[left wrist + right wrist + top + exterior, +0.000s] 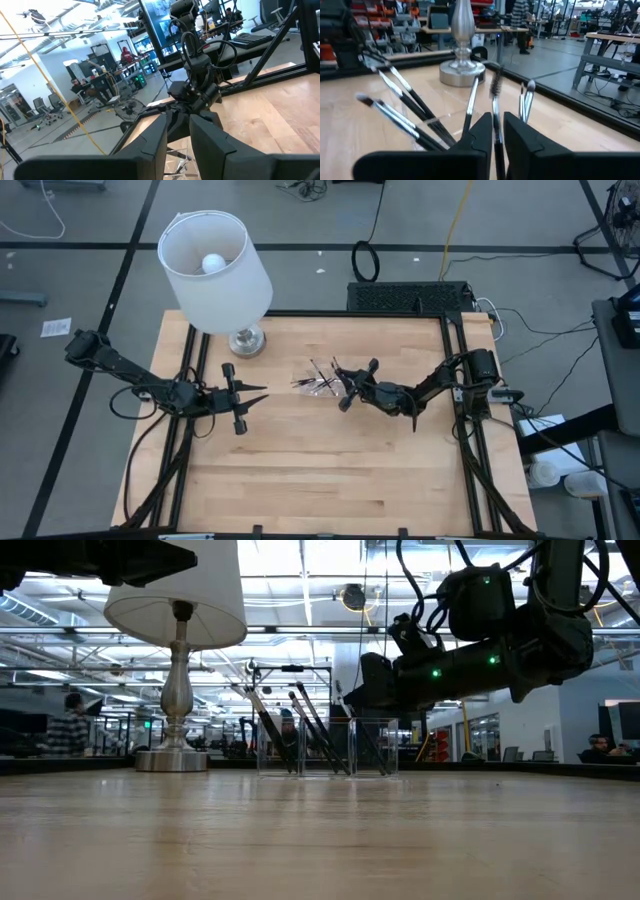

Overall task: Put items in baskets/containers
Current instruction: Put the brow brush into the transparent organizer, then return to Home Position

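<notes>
High: right gripper [344, 389] at tray [322, 384] mid-table, near lamp [215, 272]; left gripper [252, 395] waits apart, fingers narrowly parted, empty. Low: brushes [300, 730] lean in tray. Right wrist: fingers [479, 131] pinching brush [495, 107] over tray.

dark brushes [405, 107], clear tray [325, 748], white lampshade [213, 270]

My clear little tray [325, 748] stands upright on the surface, near the middle, at about three o'clock from the lamp base. You can see right through it. Thin dark brushes [407, 107] with lighter tips stand inside it. They lean and fan out in different ways. One brush with a bristly tip [495, 107] sits between my right pincer's fingers.
</notes>
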Tool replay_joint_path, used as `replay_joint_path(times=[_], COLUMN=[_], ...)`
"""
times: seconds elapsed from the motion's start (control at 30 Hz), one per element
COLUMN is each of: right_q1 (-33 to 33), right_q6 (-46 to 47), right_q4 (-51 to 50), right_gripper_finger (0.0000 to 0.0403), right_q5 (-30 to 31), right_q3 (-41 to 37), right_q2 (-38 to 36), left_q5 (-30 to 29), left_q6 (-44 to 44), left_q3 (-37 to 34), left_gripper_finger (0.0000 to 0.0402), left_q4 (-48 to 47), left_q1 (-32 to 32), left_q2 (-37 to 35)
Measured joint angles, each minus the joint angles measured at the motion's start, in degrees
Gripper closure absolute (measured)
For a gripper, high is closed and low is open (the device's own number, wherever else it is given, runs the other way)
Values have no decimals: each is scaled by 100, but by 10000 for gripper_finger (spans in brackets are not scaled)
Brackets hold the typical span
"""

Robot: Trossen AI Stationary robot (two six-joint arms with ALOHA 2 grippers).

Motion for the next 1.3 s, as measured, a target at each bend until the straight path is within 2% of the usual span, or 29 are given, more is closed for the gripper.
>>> replay_joint_path(times=[0.37,0.5,0.57,0.7,0.8,0.97,1.1,1.2,1.3], right_q1=[22,202,358,743,1029,1438,1607,1617,1472], right_q6=[-117,-763,-1244,-2070,-2389,-2089,-1413,-1144,-1080], right_q4=[416,905,1172,1405,943,-755,-2206,-2815,-3070], right_gripper_finger=[317,312,313,320,338,386,397,396,402], right_q5=[-14,-10,12,333,653,684,93,-285,-876], right_q3=[2,2,2,0,-32,-94,-161,-164,-166], right_q2=[-24,-24,-24,-324,-909,-2242,-3036,-3336,-3423], left_q5=[0,-65,-344,-1497,-2010,-1690,-1516,-1441,-701], left_q6=[12,114,257,664,1120,1414,1198,817,302], left_q3=[0,0,0,0,0,0,0,65,364], left_gripper_finger=[309,309,309,309,309,309,309,309,311], left_q4=[-6,-30,-30,-93,-214,-821,-1609,-2112,-3076], left_q1=[0,-2,-15,-252,-608,-1288,-1486,-1377,-1031], left_q2=[0,2,1,-139,-400,-1129,-1745,-2121,-2339])
